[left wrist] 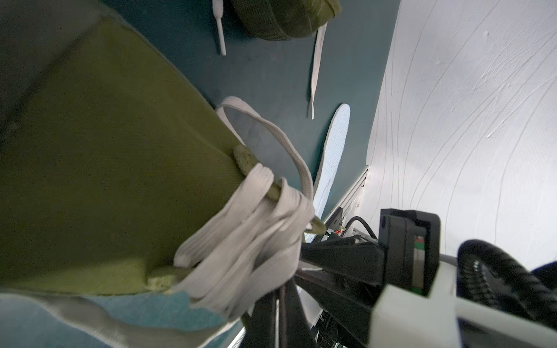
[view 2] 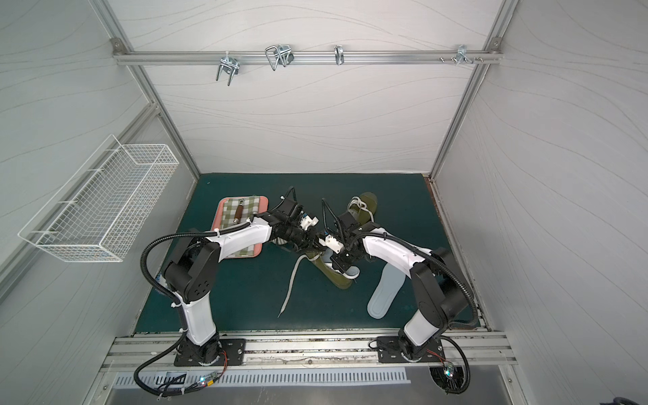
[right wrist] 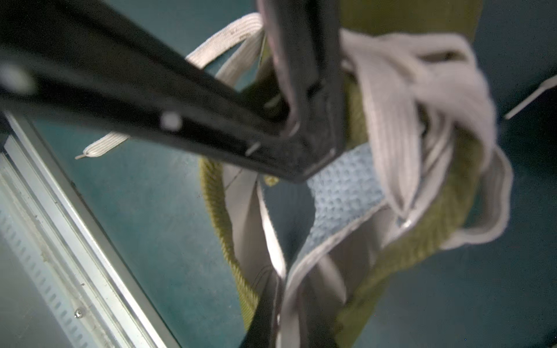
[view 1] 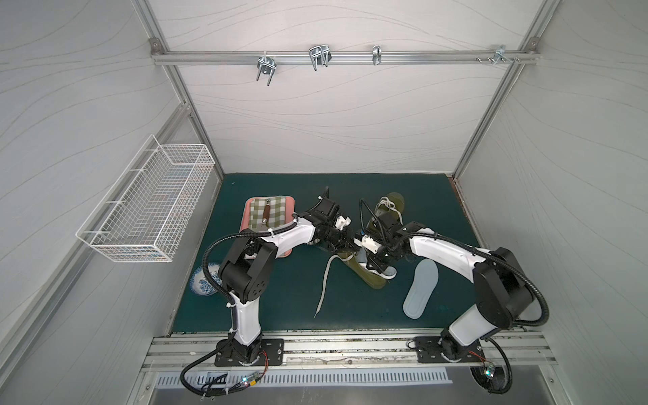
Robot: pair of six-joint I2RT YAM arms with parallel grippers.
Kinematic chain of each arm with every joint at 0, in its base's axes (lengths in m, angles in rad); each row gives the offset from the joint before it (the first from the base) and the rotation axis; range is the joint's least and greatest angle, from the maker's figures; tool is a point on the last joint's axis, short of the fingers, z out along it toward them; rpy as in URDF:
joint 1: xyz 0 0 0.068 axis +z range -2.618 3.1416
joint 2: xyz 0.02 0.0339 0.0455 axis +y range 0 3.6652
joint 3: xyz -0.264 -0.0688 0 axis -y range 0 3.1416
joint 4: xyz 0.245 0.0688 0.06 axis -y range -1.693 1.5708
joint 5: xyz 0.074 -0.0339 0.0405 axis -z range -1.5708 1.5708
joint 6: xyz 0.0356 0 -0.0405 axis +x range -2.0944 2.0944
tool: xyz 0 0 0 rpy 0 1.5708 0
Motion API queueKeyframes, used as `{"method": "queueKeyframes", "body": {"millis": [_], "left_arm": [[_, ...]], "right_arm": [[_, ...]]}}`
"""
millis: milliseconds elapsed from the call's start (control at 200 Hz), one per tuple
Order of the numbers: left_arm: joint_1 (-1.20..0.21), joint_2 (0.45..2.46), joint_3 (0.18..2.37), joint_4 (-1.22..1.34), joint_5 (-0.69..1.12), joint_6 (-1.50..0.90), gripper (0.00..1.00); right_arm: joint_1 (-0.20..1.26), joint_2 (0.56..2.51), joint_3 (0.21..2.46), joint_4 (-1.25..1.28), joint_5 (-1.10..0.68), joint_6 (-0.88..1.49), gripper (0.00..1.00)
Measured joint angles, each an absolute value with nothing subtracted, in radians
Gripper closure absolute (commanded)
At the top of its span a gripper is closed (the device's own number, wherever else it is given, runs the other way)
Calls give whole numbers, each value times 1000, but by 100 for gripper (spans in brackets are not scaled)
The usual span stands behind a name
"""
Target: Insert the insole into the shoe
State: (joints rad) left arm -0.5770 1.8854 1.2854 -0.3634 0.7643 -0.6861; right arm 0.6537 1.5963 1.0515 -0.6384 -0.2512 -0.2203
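The left gripper (view 1: 346,242) and right gripper (view 1: 376,262), jaws together, meet at the olive shoe (view 1: 371,281) in the middle of the mat (view 1: 277,308), with the blue insole (right wrist: 340,186) partly inside. Seating seems underway. Next, its exposed end needs pressing flat, clear of the laces (left wrist: 256,226).

I've got the near shoe (view 1: 368,278) lying mid-tabletop (view 1: 280,301), with the far shoe (view 1: 392,203) behind it, toward the right. The insole (view 1: 420,287) lies just right of the near shoe. The tray (view 1: 245,214) sits rear left with a cloth (view 1: 271,210) on it. The plate (view 1: 200,282) is front left, and the basket (view 1: 150,205) is on the left wall.
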Motion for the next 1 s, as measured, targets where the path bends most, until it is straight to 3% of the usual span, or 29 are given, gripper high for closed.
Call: {"method": "queueKeyframes", "body": {"millis": [145,225,595,625,660,730,1000], "left_arm": [[-577,1885,1263,-330,764,-693,100],[-577,1885,1249,-315,765,-696,100],[-577,1885,1241,-319,767,-689,100],[-577,1885,1241,-322,767,-688,100],[-577,1885,1241,-324,767,-688,100],[-577,1885,1241,-325,765,-687,100],[-577,1884,1243,-329,763,-687,100]], "right_arm": [[660,1596,1046,-602,-237,-209,82],[664,1596,1037,-590,-228,-205,64],[735,1526,1036,-638,-152,-179,20],[740,1519,1037,-649,-145,-178,10],[744,1512,1040,-662,-138,-175,5],[749,1494,1042,-684,-121,-153,1],[751,1456,1063,-781,-57,-134,1]]}}
